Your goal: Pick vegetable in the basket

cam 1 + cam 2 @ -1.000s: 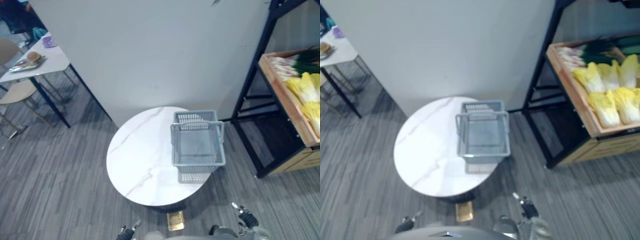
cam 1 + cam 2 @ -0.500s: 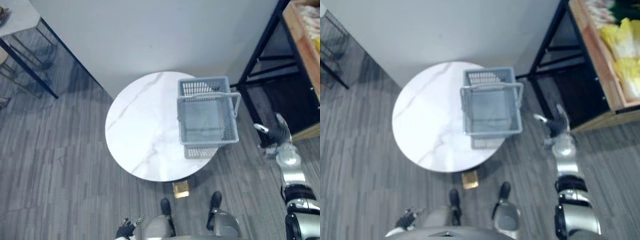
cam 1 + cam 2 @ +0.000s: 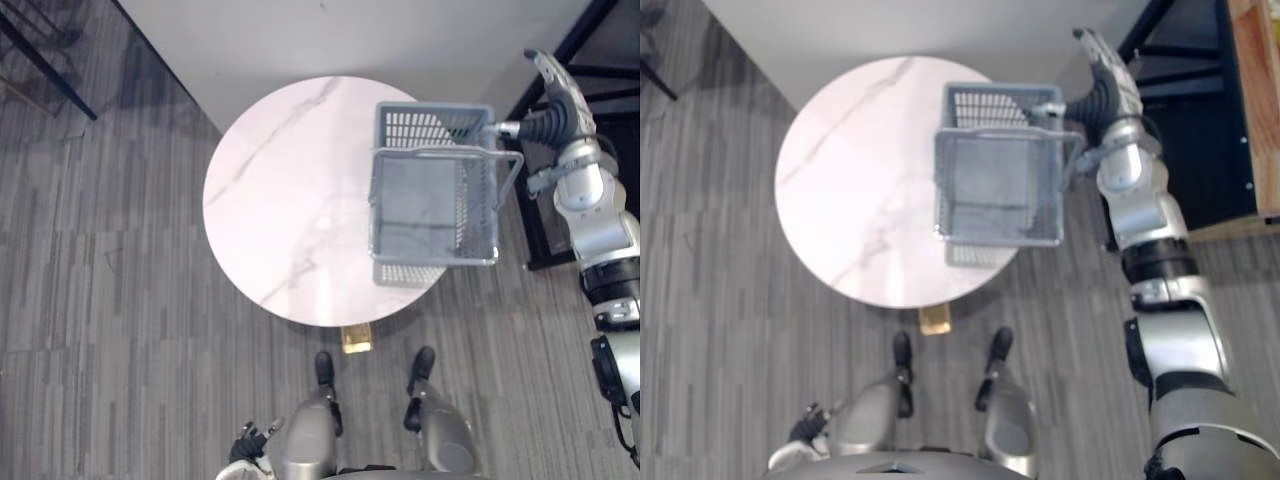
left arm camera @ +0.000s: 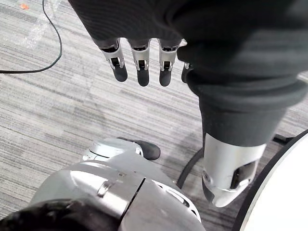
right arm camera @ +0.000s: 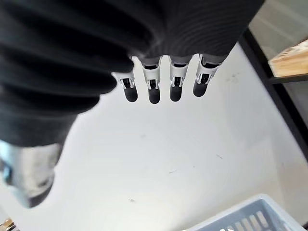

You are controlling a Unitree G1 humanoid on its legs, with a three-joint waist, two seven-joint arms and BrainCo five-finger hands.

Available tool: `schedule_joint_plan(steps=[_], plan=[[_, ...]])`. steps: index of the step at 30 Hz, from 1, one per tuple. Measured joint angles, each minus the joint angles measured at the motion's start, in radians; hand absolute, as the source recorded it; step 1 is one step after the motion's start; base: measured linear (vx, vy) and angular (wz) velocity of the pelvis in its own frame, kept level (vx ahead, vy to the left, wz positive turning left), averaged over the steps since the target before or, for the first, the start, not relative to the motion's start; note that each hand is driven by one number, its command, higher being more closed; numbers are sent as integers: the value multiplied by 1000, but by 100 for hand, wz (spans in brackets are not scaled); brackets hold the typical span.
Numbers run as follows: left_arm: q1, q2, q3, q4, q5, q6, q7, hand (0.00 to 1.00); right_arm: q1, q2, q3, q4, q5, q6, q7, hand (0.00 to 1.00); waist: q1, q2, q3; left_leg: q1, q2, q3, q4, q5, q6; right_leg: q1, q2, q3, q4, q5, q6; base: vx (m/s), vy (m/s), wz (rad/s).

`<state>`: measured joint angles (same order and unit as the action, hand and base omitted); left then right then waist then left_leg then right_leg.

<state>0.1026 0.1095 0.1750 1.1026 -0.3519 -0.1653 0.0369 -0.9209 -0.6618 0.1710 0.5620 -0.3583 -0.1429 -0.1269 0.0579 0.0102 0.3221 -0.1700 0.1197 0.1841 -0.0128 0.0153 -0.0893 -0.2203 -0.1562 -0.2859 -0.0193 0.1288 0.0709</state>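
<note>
Basket (image 3: 420, 125) empty, no vegetable in it yet; it sits at the table's (image 3: 280, 190) 3 o'clock edge, I judge to shorten the carry from the wooden crate (image 3: 1265, 100). Right hand (image 3: 557, 100) hangs just beside the basket's 2 o'clock corner, fingers straight, holding nothing. Left hand (image 4: 139, 62) idles low, fingers relaxed.

No readable text, labels, numbers or signs anywhere: none on the basket (image 3: 433, 205), table (image 3: 285, 200) or rack.
</note>
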Motion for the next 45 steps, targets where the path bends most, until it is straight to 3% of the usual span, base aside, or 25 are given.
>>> schedule_joint_plan(steps=[5,18,37,45], plan=[[-7,5,23,-8,0,0,2,0,-75,0,80,0,-34,0,5,0,11,-27,22,-7,0,-4,0,2,-1,0,2,15,-13,3,5,2,5,3],[-44,7,5,-31,0,-10,36,0,-139,15,213,7,-34,-1,53,0,29,-40,42,-19,0,-24,0,9,0,-1,4,15,-16,4,5,7,4,3],[-44,12,-12,-31,0,-12,42,0,-103,18,310,9,-35,-34,103,0,33,-40,46,-19,11,-25,-1,18,-6,-1,14,24,-15,4,5,0,0,0],[-65,12,-11,-30,-40,-24,43,0,-104,18,300,124,-38,-29,86,0,34,-40,79,-19,12,-30,-20,39,-8,-6,17,26,-15,4,5,-2,-1,1]])
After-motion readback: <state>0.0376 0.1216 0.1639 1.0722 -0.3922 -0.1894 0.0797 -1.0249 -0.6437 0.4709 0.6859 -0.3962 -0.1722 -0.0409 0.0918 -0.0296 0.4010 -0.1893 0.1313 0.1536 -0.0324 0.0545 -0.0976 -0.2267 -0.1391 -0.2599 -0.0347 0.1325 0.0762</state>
